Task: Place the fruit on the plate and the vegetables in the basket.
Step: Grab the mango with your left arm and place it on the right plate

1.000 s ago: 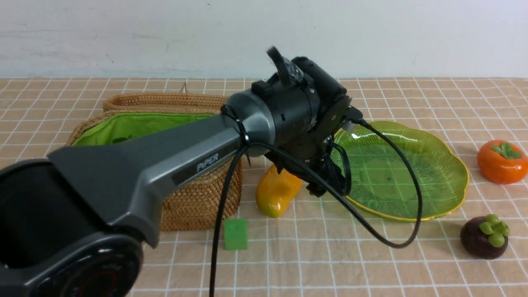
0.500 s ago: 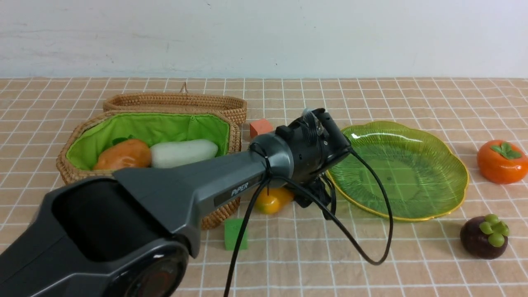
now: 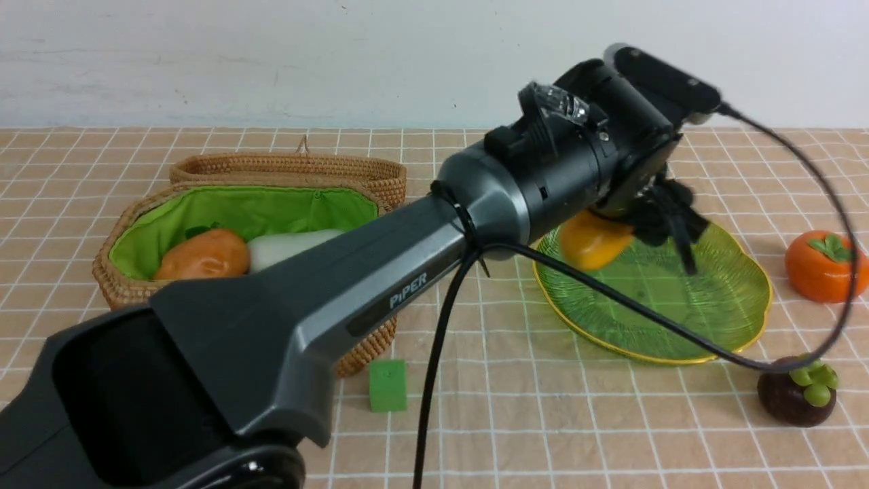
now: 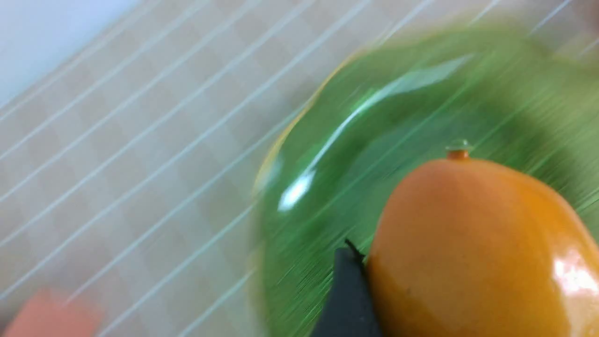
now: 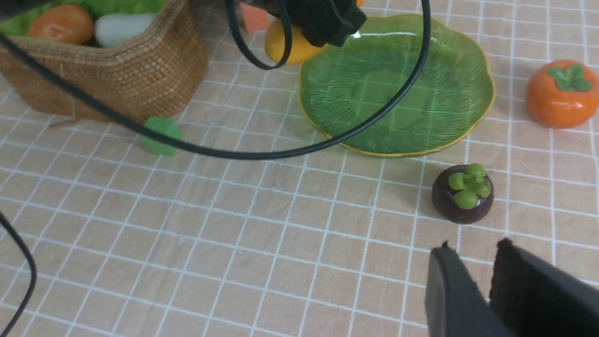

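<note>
Black and high over the tabletop [image 5: 234,243], the right end effector [image 5: 473,243] sits nearest the robot, its jaws a thin gap apart and empty. It is on the near side of the plate [image 3: 706,319]. Just beyond it, the mangosteen [image 5: 461,196] stands near the plate's near-right rim without touching it.

The move in hand belongs to the left arm. It reaches diagonally forward from the robot's left, with its wrist raised above the plate's left part and its fingers angled down toward the dish. The left end effector [image 3: 645,227] is clamped on the mango [image 3: 592,246], and the wrist view shows one dark finger [image 4: 348,290] pressed against its side. The mango hangs over the plate's left part, clear of the glass, and its stem nub points away from the wrist, so its long axis seems to run roughly along the finger. The plate's bare middle lies below and a little to the right, so lowering there before letting go looks sensible.

The persimmon [image 3: 825,265] waits off the plate's right rim. Left of the plate, the basket [image 3: 326,339] holds the potato [image 3: 204,255] and the radish [image 3: 285,248].
</note>
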